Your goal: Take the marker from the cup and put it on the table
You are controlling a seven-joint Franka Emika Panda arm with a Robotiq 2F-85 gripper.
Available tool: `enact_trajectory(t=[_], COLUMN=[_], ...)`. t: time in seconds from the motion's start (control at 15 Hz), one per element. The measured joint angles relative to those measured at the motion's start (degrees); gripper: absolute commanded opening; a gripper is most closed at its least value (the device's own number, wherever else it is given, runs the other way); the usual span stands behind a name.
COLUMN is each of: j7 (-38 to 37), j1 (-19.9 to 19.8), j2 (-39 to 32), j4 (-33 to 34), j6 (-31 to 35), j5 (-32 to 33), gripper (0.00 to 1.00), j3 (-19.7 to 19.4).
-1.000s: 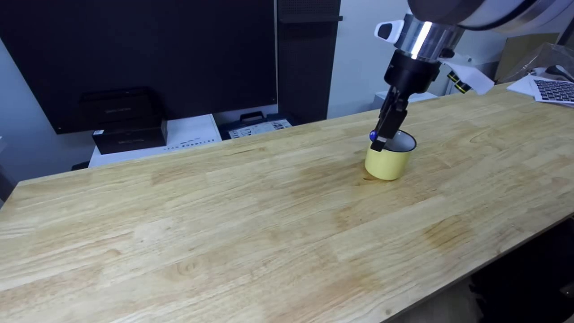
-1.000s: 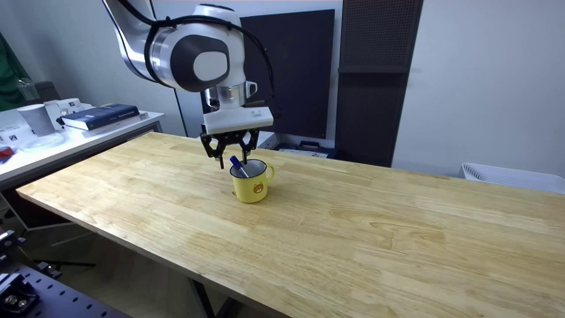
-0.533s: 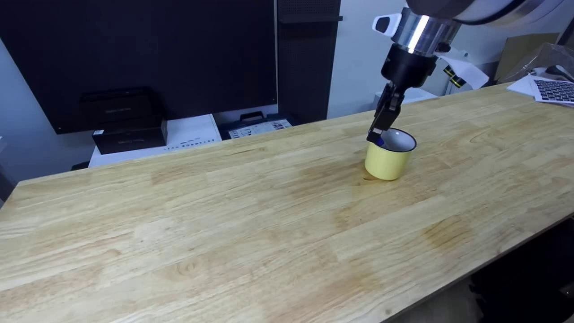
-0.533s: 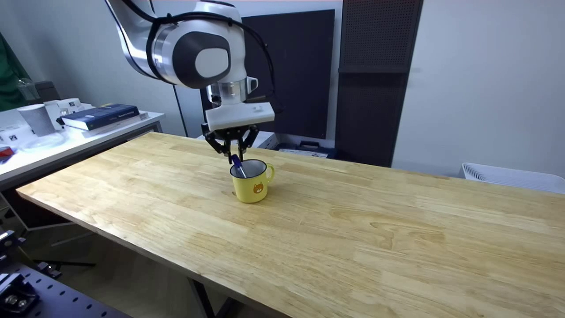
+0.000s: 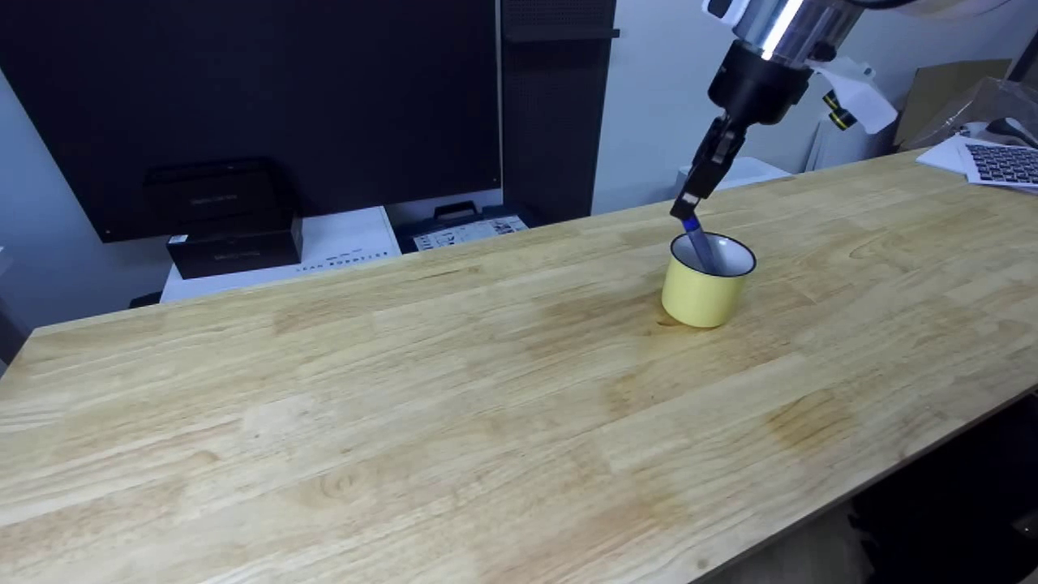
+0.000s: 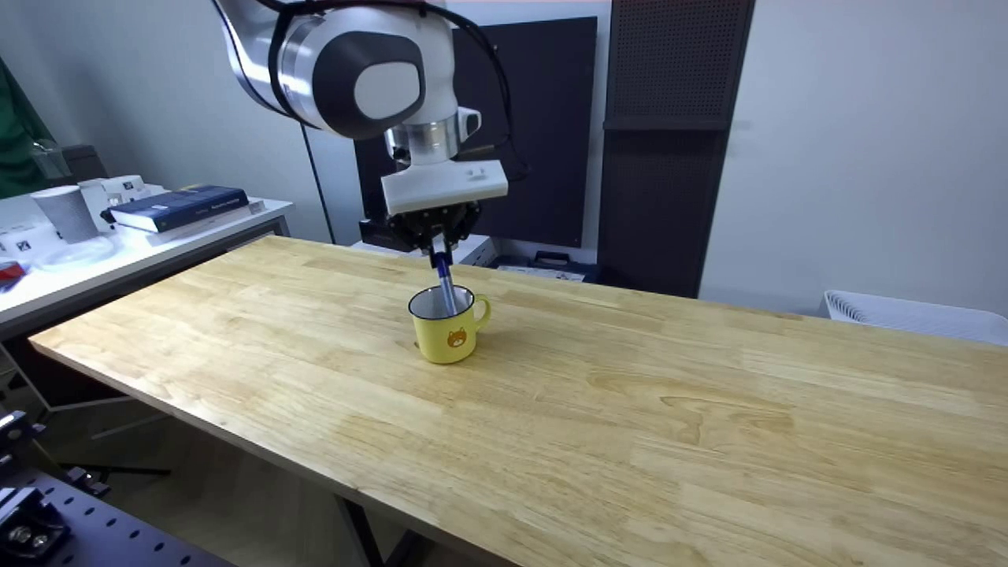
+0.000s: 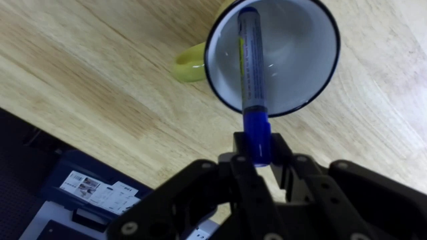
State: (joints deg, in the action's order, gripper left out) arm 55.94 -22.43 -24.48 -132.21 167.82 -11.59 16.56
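The marker (image 7: 253, 73) has a blue cap, a pale printed barrel and a blue end. My gripper (image 7: 257, 146) is shut on its cap, with one finger on each side. In both exterior views the gripper (image 5: 685, 212) (image 6: 439, 253) is above the cup's rim, and the marker (image 5: 702, 243) (image 6: 446, 285) hangs tilted with its lower part inside the cup. The yellow cup (image 5: 699, 298) (image 6: 442, 340) stands upright on the light wood table (image 5: 405, 405) (image 6: 669, 441). From above, its pale inside (image 7: 293, 66) and handle show. The marker's lower tip is hidden in the exterior views.
A keyboard (image 5: 1005, 162) lies at the table's far end. Dark boxes (image 5: 235, 247) and a case (image 5: 470, 229) stand behind the table's back edge. A side table holds a blue book (image 6: 181, 209) and a grey paper cup (image 6: 67, 214). A white basket (image 6: 913, 315) is behind the table.
The gripper was open around the marker's cap a second ago, then closed on it. It has since risen, drawing the marker partly up and more upright. The cup has barely shifted.
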Motion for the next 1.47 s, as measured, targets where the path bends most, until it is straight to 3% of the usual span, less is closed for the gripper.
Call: enact_trajectory(t=[0.27,0.53,0.8,1.07,1.2,1.47], j7=[3.06,9.39,8.03,1.99,-1.95,-8.07], j1=[-7.13,-15.81,-19.59,-10.21,-5.29,1.84], j2=[4.49,11.25,17.69,17.94,15.42,7.27], j4=[-1.13,-1.37,-1.61,-1.35,-0.39,4.09], j6=[1.59,-1.32,-9.45,-17.26,-19.77,-22.13], j5=[-6.27,-16.39,-17.64,-12.51,-9.27,-7.38], gripper=[0.05,0.05,0.05,0.05,0.05,0.05], j3=[5.66,12.27,10.25,-5.25,-11.14,-15.83])
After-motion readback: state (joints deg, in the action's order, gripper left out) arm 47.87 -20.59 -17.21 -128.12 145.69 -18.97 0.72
